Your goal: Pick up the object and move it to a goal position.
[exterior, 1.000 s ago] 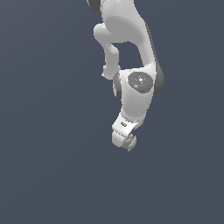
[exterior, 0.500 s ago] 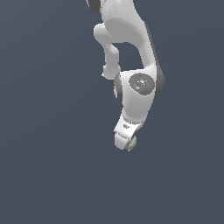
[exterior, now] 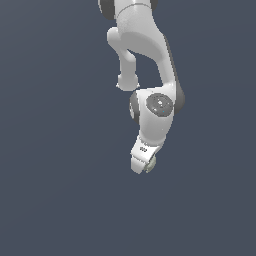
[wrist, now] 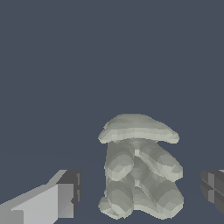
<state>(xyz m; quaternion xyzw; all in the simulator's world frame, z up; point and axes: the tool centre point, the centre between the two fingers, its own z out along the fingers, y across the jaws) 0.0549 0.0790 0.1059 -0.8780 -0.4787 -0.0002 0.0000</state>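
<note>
The object is a small lumpy pale grey-green block with ridged bumps. In the wrist view it sits between my two fingertips, with a gap on each side. One finger is apart from it and the other finger is at the frame's edge. My gripper is open around the object. In the exterior view the white gripper points down, and only a pale sliver of the object shows beside it.
The plain dark grey-blue surface fills both views. The white arm reaches down from the exterior view's top. No other objects show.
The gripper has shifted slightly lower over the object. The object has not moved.
</note>
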